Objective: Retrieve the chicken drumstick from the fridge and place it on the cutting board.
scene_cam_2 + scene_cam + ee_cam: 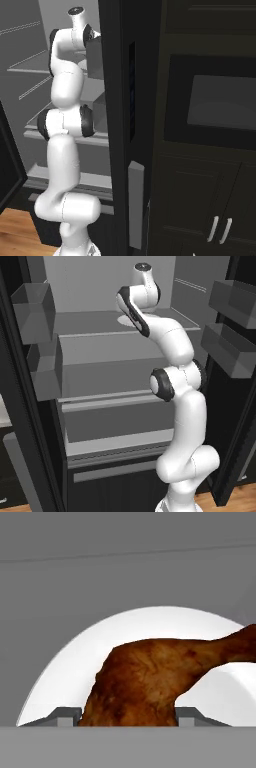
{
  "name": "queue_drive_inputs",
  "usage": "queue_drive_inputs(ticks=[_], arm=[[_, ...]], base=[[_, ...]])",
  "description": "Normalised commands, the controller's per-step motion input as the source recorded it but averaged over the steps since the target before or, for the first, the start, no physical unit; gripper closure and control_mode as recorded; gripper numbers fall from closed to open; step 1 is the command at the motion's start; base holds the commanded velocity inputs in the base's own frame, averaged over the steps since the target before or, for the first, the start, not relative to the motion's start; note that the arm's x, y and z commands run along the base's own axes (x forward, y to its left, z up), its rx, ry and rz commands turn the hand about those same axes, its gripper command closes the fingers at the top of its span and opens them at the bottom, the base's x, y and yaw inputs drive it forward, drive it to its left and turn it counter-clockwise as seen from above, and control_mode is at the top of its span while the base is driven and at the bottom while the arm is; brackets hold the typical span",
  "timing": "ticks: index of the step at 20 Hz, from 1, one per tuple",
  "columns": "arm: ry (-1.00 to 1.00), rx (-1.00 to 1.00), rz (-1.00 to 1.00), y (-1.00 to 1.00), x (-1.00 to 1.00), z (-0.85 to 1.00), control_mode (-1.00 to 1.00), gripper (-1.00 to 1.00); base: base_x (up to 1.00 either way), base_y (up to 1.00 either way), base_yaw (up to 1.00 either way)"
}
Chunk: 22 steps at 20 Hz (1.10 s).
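One step of the task I judge done: my gripper [128,716] is clamped on the chicken drumstick [150,677], which sits between the fingertips over a white plate [60,667] inside the fridge [100,351]. Lifting out and placing on the cutting board remain.

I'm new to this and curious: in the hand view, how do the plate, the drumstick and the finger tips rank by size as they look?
1. Plate, widest across.
2. Drumstick, though nearness to the camera enlarges it.
3. Finger tips, two small alike nubs.
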Motion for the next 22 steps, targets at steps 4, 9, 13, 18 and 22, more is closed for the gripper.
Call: queue_drive_inputs(ticks=[4,9,13,18,22], arm=[[-0.36,0.00,0.00,0.00,-0.04,0.00,-1.00,1.00],[-0.22,-0.01,0.00,0.00,-0.07,0.05,-1.00,1.00],[-0.01,0.00,0.00,0.00,0.00,0.01,-1.00,1.00],[-0.15,0.00,0.00,0.00,-0.35,0.38,-1.00,1.00],[-0.24,0.00,0.00,0.00,-0.32,0.49,-1.00,1.00]], base=[[0.00,0.00,0.00],[0.00,0.00,0.00],[0.00,0.00,0.00],[0.00,0.00,0.00],[0.00,0.00,0.00]])
